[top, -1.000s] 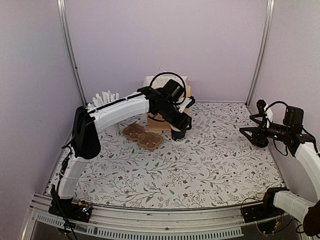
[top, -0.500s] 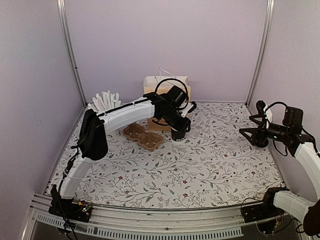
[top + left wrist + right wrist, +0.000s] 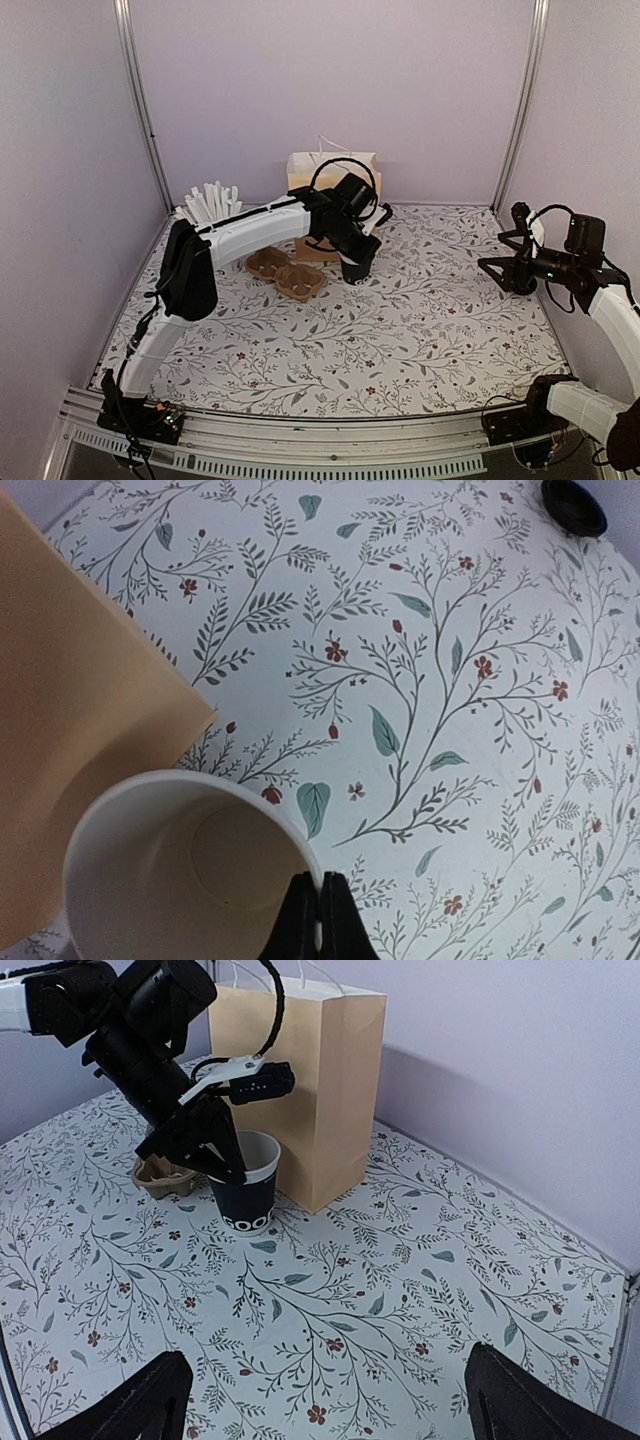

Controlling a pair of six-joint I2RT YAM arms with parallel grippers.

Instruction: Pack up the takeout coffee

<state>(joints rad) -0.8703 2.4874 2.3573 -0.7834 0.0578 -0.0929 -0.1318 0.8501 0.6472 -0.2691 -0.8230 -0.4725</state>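
Note:
The takeout coffee cup (image 3: 356,269), black with a white inside, stands without its lid on the flowered mat beside the paper bag (image 3: 333,170). My left gripper (image 3: 352,254) is shut on its rim: one finger inside the cup (image 3: 180,875), one outside, as the left wrist view shows at the gripper (image 3: 320,882). The right wrist view shows the same pinch on the cup (image 3: 246,1198). A black round lid (image 3: 573,502) lies far off on the mat. My right gripper (image 3: 495,263) hangs open at the right side, its gap (image 3: 328,1365) holding nothing.
A brown pulp carrier (image 3: 287,272) lies just left of the cup. A white cup of white sticks (image 3: 208,203) stands at the back left. The upright bag (image 3: 310,1080) is right behind the cup. Purple walls close the back and sides.
My left gripper has come down a little and closed from open onto the cup's rim. The right arm has stayed put.

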